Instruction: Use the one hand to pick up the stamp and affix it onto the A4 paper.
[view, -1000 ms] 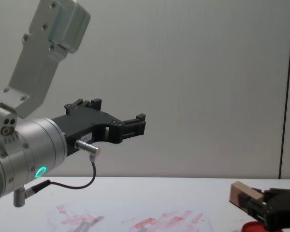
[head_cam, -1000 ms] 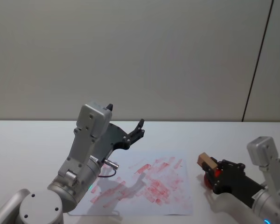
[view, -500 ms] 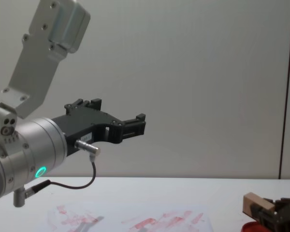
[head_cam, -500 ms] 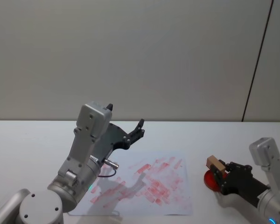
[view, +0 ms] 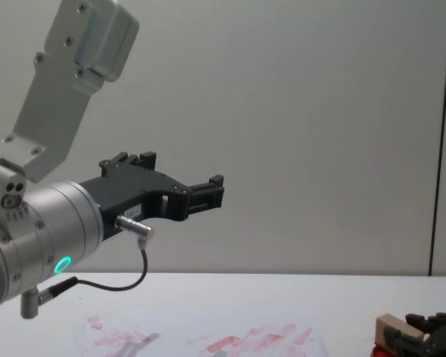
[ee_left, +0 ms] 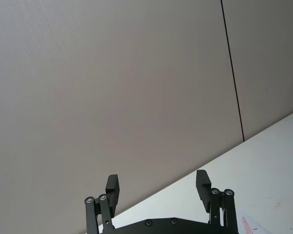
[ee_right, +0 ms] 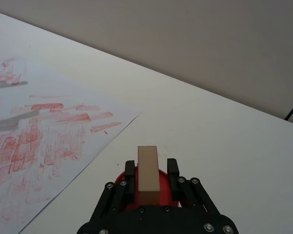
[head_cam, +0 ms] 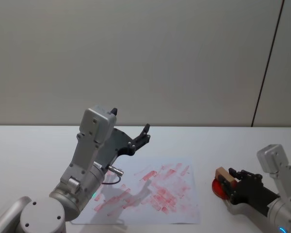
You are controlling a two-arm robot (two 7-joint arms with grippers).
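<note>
Stamp point(ee_right: 148, 168), pale wood block, loose between opening jaws of right gripper point(head_cam: 231, 181), standing on red ink pad point(head_cam: 217, 187) at right of table, right of A4 paper point(head_cam: 155, 194). Step in hand, by my reading: letting go of stamp, set back on pad. Next move calls for opening right jaws fully, backing away, leaving stamp on pad. Right arm low, reaching in from near right, gripper pointing left. Left gripper point(view: 201, 195) idle, raised above paper's left part, jaws wide, empty.

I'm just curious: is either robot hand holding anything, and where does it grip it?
The right hand has let go of the stamp, which stands between its open fingers on the red pad. The left hand holds nothing.
</note>
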